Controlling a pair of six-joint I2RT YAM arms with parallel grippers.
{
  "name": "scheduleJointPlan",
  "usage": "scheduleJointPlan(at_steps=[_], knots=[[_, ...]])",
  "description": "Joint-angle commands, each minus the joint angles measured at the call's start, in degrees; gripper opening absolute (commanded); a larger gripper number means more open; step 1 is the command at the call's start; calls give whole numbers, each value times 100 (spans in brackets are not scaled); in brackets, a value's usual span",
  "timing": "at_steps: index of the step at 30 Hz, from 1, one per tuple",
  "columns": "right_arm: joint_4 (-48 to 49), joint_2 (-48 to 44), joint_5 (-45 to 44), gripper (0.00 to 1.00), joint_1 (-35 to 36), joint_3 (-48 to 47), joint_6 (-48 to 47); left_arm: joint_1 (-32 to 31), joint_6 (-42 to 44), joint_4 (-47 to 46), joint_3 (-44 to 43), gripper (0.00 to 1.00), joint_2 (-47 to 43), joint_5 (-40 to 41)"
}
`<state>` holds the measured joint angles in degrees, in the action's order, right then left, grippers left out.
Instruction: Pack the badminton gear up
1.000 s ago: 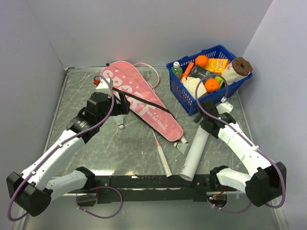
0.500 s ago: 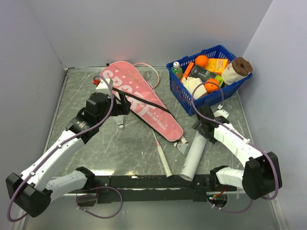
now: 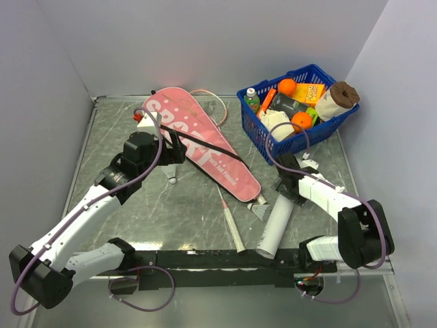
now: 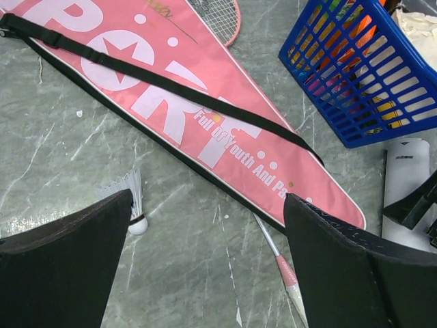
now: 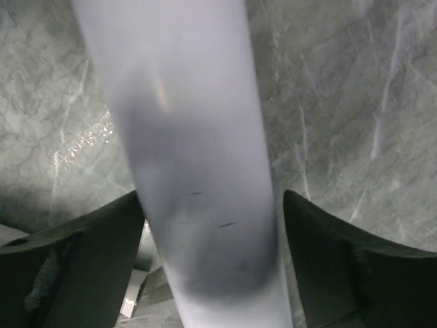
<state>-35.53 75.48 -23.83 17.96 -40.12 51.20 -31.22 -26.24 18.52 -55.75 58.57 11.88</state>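
Lowered since before, right end effector (image 5: 213, 201) straddles white tube (image 3: 278, 227), seemingly unclamped; left end effector (image 4: 207, 205) gapes wide.

Tube (image 3: 276, 229) right of bag (image 3: 174, 113), basket (image 3: 256, 126) behind

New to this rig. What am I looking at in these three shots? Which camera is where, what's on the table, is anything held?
These are two white robot arms bolted at the near table edge, each ending in a two-finger gripper. The wide picture comes from a fixed camera above and behind them. The other two come from a camera on each wrist, looking past its own fingers.

On the grey table lie a pink bag lettered SPORT, two rackets partly under it, two shuttlecocks, a white tube and a blue basket of groceries.

The left gripper is open beside a shuttlecock and holds nothing. The right gripper straddles the tube; I cannot tell whether it is clamped.
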Motion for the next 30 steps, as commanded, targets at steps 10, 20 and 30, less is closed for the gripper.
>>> scheduleJointPlan(at_steps=[10,20,30], knots=[[-340,-752,-341,35,-29,145,355,-33,-22,-33,-200,97,76,95],[-1887,-2292,-974,18,665,-575,751,-112,154,-42,-261,97,-12,-274],[-2274,-1987,-921,0,2316,-2016,1085,-235,339,256,-533,97,-372,-19]])
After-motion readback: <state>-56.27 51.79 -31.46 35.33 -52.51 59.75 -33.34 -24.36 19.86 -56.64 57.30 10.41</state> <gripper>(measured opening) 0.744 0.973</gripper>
